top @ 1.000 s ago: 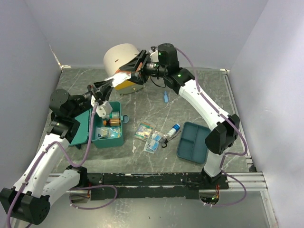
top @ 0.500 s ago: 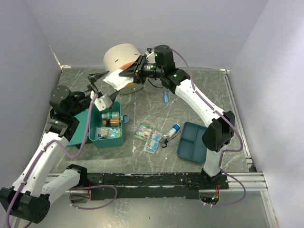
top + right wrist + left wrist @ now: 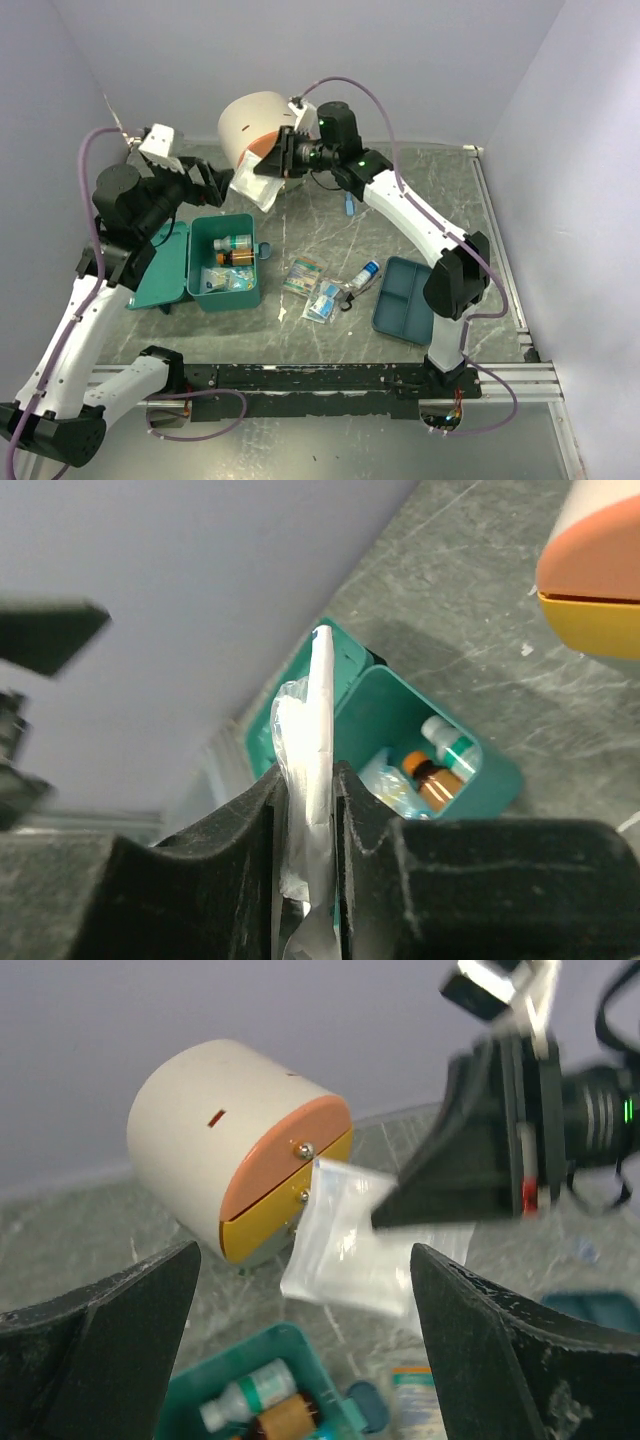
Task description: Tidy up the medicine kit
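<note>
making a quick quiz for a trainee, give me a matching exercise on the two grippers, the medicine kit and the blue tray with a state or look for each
Things:
1. left gripper
2. right gripper
3. medicine kit
4. blue tray

States:
A. shut on a clear packet
B. lid open, bottles inside
C. jaws wide apart, holding nothing
D. flat, split into compartments

Pairs: 1-C, 2-A, 3-B, 4-D
</note>
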Tool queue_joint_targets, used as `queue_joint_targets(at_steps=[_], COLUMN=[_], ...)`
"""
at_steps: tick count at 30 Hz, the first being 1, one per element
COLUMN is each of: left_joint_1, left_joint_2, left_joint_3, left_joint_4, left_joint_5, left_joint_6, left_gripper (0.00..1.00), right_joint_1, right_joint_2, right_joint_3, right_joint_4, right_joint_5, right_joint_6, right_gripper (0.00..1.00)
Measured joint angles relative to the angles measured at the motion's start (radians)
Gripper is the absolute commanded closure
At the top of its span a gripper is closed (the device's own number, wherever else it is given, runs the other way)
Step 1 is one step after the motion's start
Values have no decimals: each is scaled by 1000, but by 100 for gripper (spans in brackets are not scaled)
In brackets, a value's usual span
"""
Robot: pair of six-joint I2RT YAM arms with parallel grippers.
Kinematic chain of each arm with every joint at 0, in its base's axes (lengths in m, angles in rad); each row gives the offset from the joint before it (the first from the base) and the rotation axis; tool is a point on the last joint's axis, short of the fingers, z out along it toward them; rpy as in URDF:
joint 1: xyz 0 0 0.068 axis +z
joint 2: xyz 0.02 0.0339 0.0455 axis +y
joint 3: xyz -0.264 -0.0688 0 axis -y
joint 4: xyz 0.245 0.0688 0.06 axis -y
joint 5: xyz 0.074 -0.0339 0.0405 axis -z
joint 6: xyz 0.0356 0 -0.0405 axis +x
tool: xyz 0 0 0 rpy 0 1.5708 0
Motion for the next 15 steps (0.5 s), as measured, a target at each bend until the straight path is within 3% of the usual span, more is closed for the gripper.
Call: queue_joint_targets(at_steps=[7, 15], left_joint_1=[0, 0], left_joint_2=[13, 9], left_joint_3=[90, 168], left_joint_4=[-113, -141], left_joint_5=[-229, -338], left_joint_6=[-298, -415], left_gripper=[2, 2], right_joint_1=[110, 264], right_joint_2=[5, 112], right_joint_3=[-60, -53], right_joint_4=[-7, 0], right_joint_5=[-12, -30], right_joint_6=[-326, -526], right_gripper=[79, 80])
